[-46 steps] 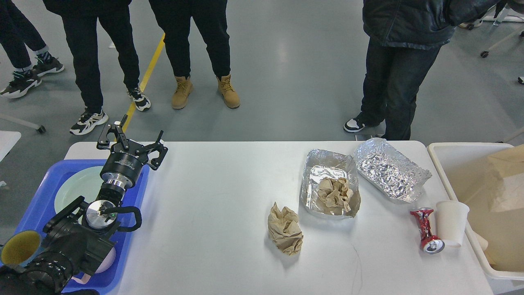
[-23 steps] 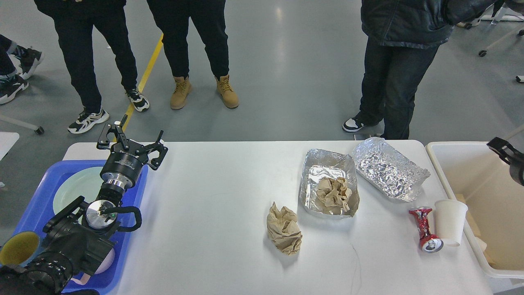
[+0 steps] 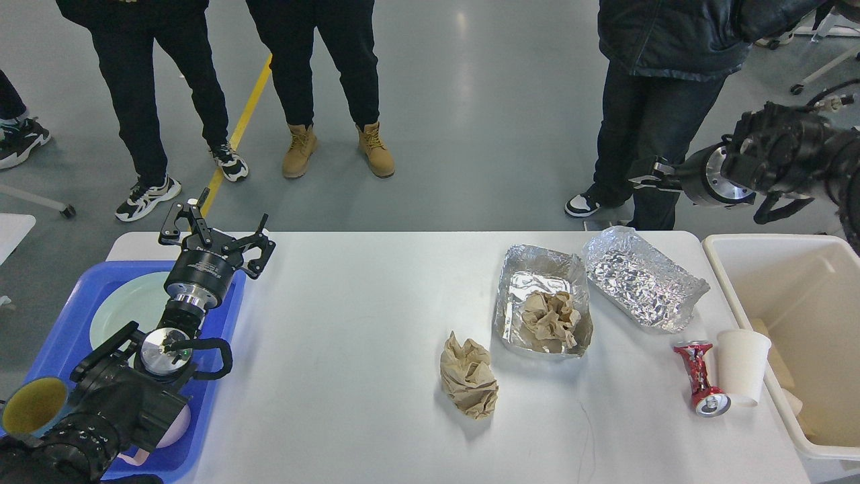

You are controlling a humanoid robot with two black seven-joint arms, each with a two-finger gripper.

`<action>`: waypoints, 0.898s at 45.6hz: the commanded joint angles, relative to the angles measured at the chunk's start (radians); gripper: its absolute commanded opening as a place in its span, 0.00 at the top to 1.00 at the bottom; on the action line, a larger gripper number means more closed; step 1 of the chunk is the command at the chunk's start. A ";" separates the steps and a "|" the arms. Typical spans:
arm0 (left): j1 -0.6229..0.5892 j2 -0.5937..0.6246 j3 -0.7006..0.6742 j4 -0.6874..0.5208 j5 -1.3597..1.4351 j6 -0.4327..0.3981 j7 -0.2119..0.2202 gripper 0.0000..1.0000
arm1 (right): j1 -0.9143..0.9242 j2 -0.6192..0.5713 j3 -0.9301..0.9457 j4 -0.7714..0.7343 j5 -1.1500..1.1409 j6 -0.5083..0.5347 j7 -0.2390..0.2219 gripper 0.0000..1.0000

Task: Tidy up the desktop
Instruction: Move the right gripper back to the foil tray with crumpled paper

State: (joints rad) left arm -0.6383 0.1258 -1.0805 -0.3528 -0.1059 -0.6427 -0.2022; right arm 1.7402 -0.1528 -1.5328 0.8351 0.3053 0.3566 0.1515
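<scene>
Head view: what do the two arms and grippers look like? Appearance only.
Both arms are black with silver metal wrist sections. The left gripper has two black skeletal linkage fingers on a ribbed black cylinder, above a polished silver ring; behind it sits a round silver cap with a small green light and a looped black cable. The right gripper is small and dark against a bystander; behind it are a silver cylinder, bulky black housing and black cable loops.

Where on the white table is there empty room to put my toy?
The desktop is bare from the blue tray across to the crumpled brown paper. The right side is crowded: two foil trays, a crushed red can, a white cup.
</scene>
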 commanded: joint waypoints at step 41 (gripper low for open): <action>0.000 0.000 -0.001 0.001 0.000 0.000 0.000 0.04 | -0.037 0.067 0.094 0.233 -0.008 -0.100 0.000 0.00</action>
State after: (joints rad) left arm -0.6383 0.1258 -1.0804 -0.3528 -0.1058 -0.6427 -0.2039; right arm 1.8254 -0.1116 -1.4394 1.0675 0.3054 0.4270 0.1502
